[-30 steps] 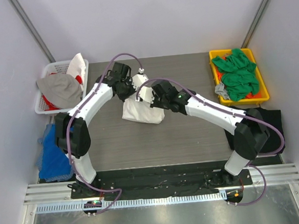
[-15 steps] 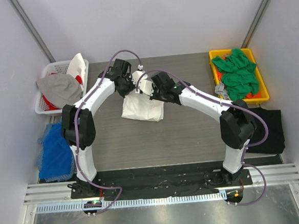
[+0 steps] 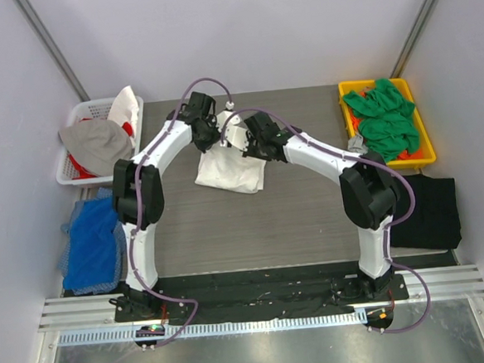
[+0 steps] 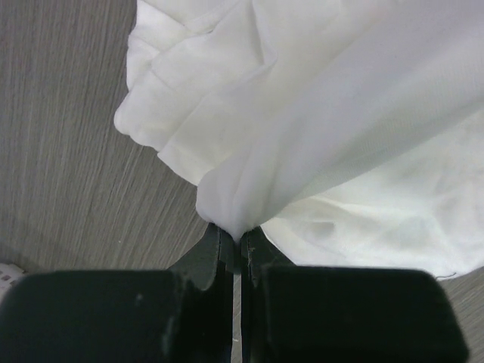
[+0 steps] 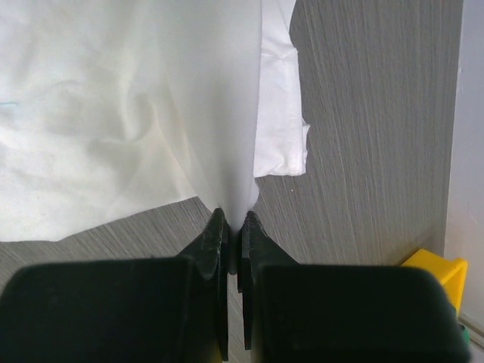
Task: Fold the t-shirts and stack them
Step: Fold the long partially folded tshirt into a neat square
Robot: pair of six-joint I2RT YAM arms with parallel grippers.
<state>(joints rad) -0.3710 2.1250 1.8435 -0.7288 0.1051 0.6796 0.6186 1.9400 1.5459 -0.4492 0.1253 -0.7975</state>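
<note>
White t-shirt [image 3: 230,172] is pinched at its edge inside both jaws.

White t-shirt [image 4: 340,113] — soft matt cloth, creased; table [image 3: 254,230] — grey wood-grain, matt; yellow tray [image 3: 353,85] glossy plastic.

White arms [image 3: 161,150], black joints [image 3: 367,193], purple cables [image 3: 204,79], black fingers [image 4: 212,253].

A t-shirt [image 3: 231,171] lies on the table [image 3: 294,215] near its far edge. A basket [image 3: 65,170] sits at the far-left corner and a tray [image 3: 360,83] holding shirts [image 3: 383,120] at the far-right. Another shirt [image 3: 431,211] is seemingly by the right edge.
</note>
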